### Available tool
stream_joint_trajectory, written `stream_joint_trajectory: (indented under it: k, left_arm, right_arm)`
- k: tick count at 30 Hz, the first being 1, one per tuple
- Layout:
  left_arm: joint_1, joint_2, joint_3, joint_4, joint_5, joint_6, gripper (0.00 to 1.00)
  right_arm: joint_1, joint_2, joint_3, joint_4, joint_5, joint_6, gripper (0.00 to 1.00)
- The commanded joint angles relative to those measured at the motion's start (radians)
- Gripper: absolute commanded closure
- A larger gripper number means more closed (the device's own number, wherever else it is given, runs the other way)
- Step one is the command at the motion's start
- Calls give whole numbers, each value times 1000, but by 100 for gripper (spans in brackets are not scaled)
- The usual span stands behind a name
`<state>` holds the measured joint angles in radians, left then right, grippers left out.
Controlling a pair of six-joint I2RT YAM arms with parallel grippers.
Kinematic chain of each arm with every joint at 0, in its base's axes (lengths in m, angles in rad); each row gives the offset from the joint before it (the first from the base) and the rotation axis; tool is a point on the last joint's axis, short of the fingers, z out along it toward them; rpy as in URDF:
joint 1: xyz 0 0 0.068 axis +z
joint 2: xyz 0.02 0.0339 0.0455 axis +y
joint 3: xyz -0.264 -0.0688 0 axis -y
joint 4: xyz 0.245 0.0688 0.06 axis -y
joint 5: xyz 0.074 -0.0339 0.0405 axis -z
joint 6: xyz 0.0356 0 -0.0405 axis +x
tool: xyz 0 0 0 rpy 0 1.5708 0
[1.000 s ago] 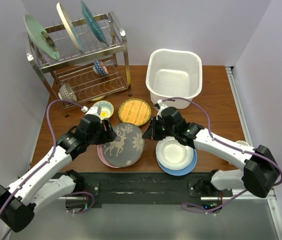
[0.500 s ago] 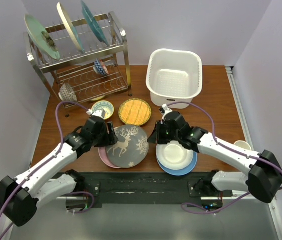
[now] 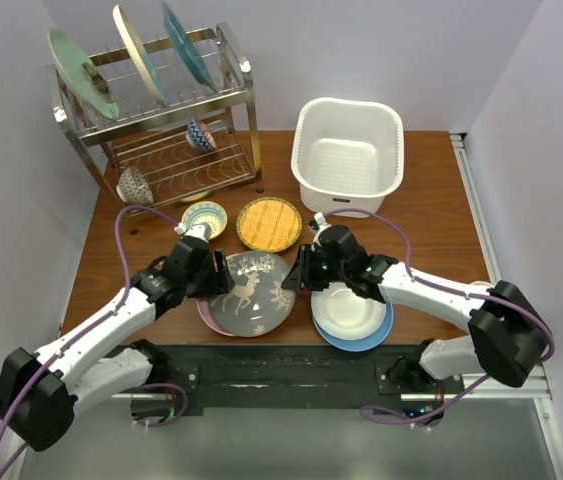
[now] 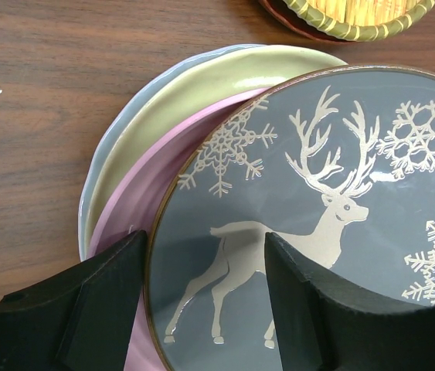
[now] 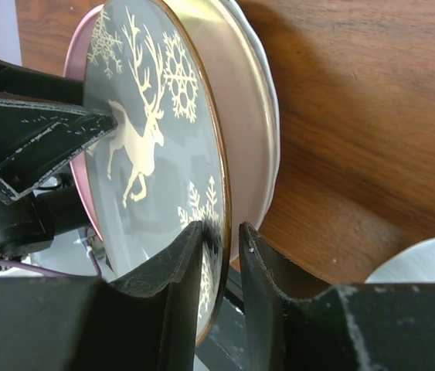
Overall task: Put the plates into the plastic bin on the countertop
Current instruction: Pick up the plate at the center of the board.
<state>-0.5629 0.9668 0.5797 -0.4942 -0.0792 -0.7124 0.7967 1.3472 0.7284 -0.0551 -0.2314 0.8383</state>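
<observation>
Progress: nil. The plastic bin (image 3: 347,103) at the far side of the countertop holds nothing I can see, only its bare perforated base. Every plate remains to be moved.

The reindeer plate (image 3: 253,292) sits on top of the near-left stack, between the two arms. To its right, a white plate (image 3: 349,308) rests on a blue plate (image 3: 376,335). The yellow woven plate (image 3: 269,222) lies alone behind the stack. More plates (image 3: 139,52) stand upright in the wire dish rack (image 3: 251,120).

The overhead view shows the left gripper (image 3: 217,276) and the right gripper (image 3: 299,274) at opposite edges of the reindeer plate, but I can't read either grip from there.

The right wrist view settles one. Its fingers are drawn to a narrow gap with the gold rim between them. I take that as not yet clamped.

In the left wrist view the fingers (image 4: 101,309) are spread wide and straddle the plate's edge without pinching it. This view also shows the stack below: a pink plate (image 4: 151,166), a lime green plate (image 4: 194,85) and a pale bluish plate (image 4: 117,131).

I judge that a first lift is being set up.
</observation>
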Motion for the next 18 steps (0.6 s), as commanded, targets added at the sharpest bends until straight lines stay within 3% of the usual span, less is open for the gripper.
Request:
stream_joint_trajectory:
  k: [1,9,10,11,12,18]
  left_arm:
    - [-2,12,-12,11,35,13,34]
    - [-2,27,-12,16,30,18,35]
    - [-2,30,-12,14,30,21,35]
    - [-2,29,-11,16,30,19,35]
    - [-3,29,-11,14,30,22,34]
    - [-3,-17,14,9,22,45,25]
  right_arm:
    - [-1,4,-9,31,-25,16,71]
    - [-1,13,-3,47,-42,10,76]
    - [1,16,-6,50,-51,12,81]
    - [-1,15,-7,79,-63,13,97]
    - [-1,15,-10,86,-63,15,100]
    - [-1,-55,-17,58,3,9,100]
